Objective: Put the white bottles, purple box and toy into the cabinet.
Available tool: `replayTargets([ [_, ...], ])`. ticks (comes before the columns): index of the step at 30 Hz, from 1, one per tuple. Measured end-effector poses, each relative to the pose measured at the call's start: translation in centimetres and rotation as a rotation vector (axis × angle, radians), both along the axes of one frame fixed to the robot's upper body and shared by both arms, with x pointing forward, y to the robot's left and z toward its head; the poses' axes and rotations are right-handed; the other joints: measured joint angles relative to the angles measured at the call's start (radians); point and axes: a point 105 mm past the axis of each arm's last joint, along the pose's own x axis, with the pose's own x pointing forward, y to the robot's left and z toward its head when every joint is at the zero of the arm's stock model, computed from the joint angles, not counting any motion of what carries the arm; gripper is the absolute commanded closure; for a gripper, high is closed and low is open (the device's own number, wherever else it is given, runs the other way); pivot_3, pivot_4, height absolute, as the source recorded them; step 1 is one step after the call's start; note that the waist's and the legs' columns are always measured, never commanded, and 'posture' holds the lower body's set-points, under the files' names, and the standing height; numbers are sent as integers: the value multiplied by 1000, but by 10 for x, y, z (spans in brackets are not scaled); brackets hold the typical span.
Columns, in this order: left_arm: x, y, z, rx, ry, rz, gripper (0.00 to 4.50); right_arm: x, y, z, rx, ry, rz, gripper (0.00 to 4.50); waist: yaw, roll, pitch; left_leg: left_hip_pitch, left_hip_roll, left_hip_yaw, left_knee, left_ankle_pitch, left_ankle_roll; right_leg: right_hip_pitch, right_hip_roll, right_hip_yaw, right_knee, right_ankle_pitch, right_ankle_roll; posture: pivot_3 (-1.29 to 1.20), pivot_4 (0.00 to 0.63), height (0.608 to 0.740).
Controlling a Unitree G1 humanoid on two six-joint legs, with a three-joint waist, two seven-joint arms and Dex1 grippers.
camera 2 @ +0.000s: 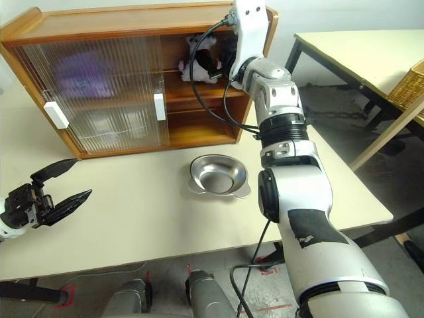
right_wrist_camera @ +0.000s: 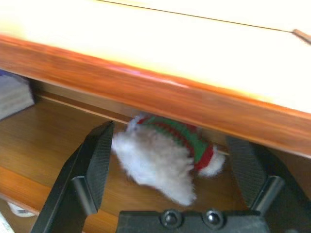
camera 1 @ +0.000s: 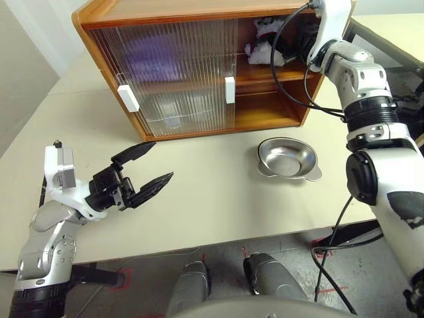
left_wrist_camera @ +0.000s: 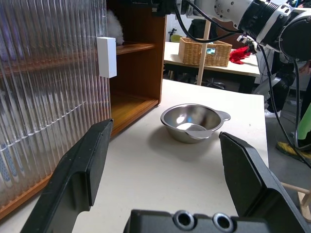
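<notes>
Nearest to where I stand, the left gripper point(camera 1: 147, 167) hovers low over the pale table point(camera 1: 212, 199), its arm bent at the robot's side and its black fingers spread wide, grasping nothing. Beyond it the big wooden cabinet point(camera 1: 132, 14) stands with its ribbed doors slid left, a purple blur behind them, and the right arm stretches forward and up into the open upper shelf. There the right gripper point(right_wrist_camera: 170, 155) has its jaws released around the toy point(right_wrist_camera: 163, 155), which lies on that shelf; a steel bowl point(camera 1: 287, 158) rests before the cabinet.
</notes>
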Motion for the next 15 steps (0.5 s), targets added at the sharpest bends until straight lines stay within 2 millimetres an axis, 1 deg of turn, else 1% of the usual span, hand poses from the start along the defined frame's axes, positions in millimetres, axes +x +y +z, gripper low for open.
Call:
replayTargets([
  [3, 0, 0, 0, 0, -1, -1, 0, -2, -6, 3, -15, 4, 11, 17, 0, 0, 0, 0, 0, 0, 0, 0, 0, 0, 0, 0, 0, 0, 0, -105, 71, 740],
  [5, 0, 0, 0, 0, 0, -1, 0, -9, -11, 5, -4, 44, 65, 17, 2, 0, 0, 0, 0, 0, 0, 0, 0, 0, 0, 0, 0, -1, 0, -105, 73, 740],
  [7, -1, 0, -1, 0, 3, 1, 0, -21, -18, 7, 20, 93, 143, 17, 5, -1, 0, 0, 0, 1, 0, 0, -1, 1, 0, 0, 0, -2, 1, -104, 75, 740],
  [9, -2, 1, -2, -1, 11, 2, 0, -39, -24, 5, 51, 150, 250, 17, 10, -1, 0, 0, -1, 1, 0, 0, -3, 2, 0, 0, 0, -4, 1, -105, 78, 740],
  [10, -2, 1, -2, -1, 9, 2, 0, -50, -29, 0, 51, 184, 308, 17, 13, -2, 0, 0, -1, 1, 1, 0, -5, 3, 0, -1, 0, -5, 2, -108, 79, 740],
  [11, -4, 1, -3, -1, 14, 5, 0, -65, -36, -12, 56, 251, 378, 17, 19, -3, 0, 1, -1, 1, 2, 0, -9, 4, 0, -1, 0, -8, 2, -110, 80, 740],
  [12, -4, 2, -5, -1, 19, 9, 0, -77, -42, -23, 80, 323, 425, 17, 21, -2, 0, 1, -1, 1, 3, -1, -10, 5, 0, -1, 1, -9, 3, -112, 80, 740],
  [14, -4, 2, -4, -2, 17, 8, 0, -99, -54, -43, 181, 488, 519, 17, 25, -2, 0, 1, -2, 3, 6, -1, -11, 6, 0, 0, 1, -10, 5, -117, 82, 740],
  [15, -4, 2, -4, -2, 15, 6, 0, -107, -59, -46, 233, 543, 552, 17, 26, -2, 0, 1, -3, 4, 7, -1, -12, 6, 0, 1, 2, -10, 5, -119, 86, 740],
])
